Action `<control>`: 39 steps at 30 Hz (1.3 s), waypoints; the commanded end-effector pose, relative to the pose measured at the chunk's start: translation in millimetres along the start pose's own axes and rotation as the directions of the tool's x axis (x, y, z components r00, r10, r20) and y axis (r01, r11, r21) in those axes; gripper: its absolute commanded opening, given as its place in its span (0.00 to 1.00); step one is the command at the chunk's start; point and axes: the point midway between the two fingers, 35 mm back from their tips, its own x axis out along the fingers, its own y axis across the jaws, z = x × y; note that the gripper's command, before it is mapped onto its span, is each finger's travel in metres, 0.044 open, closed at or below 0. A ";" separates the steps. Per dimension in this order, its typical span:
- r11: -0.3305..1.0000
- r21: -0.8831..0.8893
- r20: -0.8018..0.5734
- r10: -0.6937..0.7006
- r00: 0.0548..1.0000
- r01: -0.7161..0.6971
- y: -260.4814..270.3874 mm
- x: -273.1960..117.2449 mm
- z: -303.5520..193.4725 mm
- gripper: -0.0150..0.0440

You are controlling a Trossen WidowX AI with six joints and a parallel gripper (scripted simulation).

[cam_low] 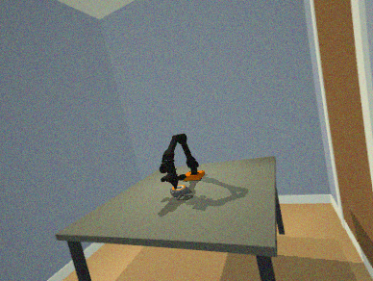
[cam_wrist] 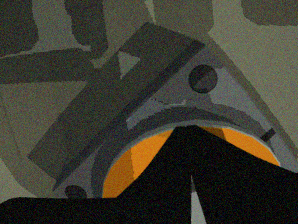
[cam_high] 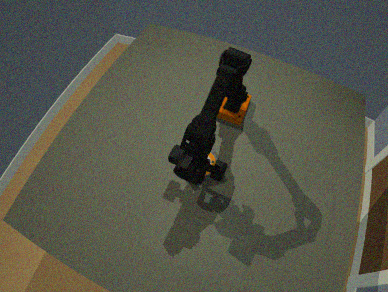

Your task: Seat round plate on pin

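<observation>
A black robot arm [cam_high: 210, 120] bends down over the middle of a grey-green desk [cam_high: 100, 165], its gripper [cam_wrist: 190, 183] lowered onto a round plate [cam_wrist: 229, 99] that sits on a dark grey base [cam_wrist: 113, 106]. In the wrist view the two fingers are pressed together into a single dark wedge with only a thin sliver of light between them, and nothing is caught in that gap. Shut like this they appear to serve as a blunt pushing tip, set against the plate's orange part [cam_wrist: 133, 163], a sensible way to turn a disc that pivots on a post, since a nudge at the rim would swing it round. A dark round hole [cam_wrist: 202, 78] shows in the grey base's corner ahead of the fingers; it is not the hole meant for the pin, and the pin itself is not visible in any view. From the room camera the plate and base [cam_low: 181, 191] are a small pale shape under the arm, too small to show whether the plate lies flat or tilted. The top view hides most of it beneath the wrist, with only a spot of orange [cam_high: 211, 159] peeping out. With the fingers apparently against the plate, the job is judged unfinished.
</observation>
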 end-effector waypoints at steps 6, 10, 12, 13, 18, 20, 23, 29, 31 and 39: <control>1.000 0.002 -0.002 -0.007 1.000 0.007 -14.0 -1.0 -1.1 0.25; 1.000 0.002 -0.002 -0.008 1.000 0.008 -19.4 -1.5 -2.2 0.25; 1.000 0.002 -0.002 -0.008 1.000 0.008 -22.3 -1.5 -3.1 0.25; 1.000 0.002 -0.002 -0.008 1.000 0.008 -23.7 -1.6 -3.7 0.25; 1.000 0.002 -0.002 -0.009 1.000 0.009 -28.3 -1.9 -5.6 0.25; 1.000 0.002 -0.002 -0.009 1.000 0.009 -29.8 -2.1 -6.4 0.25; 1.000 0.002 -0.002 -0.009 1.000 0.009 -32.2 -2.4 -7.6 0.25; 1.000 0.002 -0.003 -0.010 1.000 0.010 -36.3 -0.4 -10.0 0.25; 1.000 0.002 -0.003 -0.010 1.000 0.010 -36.0 -3.9 -9.7 0.25; 1.000 0.002 -0.003 -0.009 1.000 0.009 -32.8 -43.1 -13.0 0.25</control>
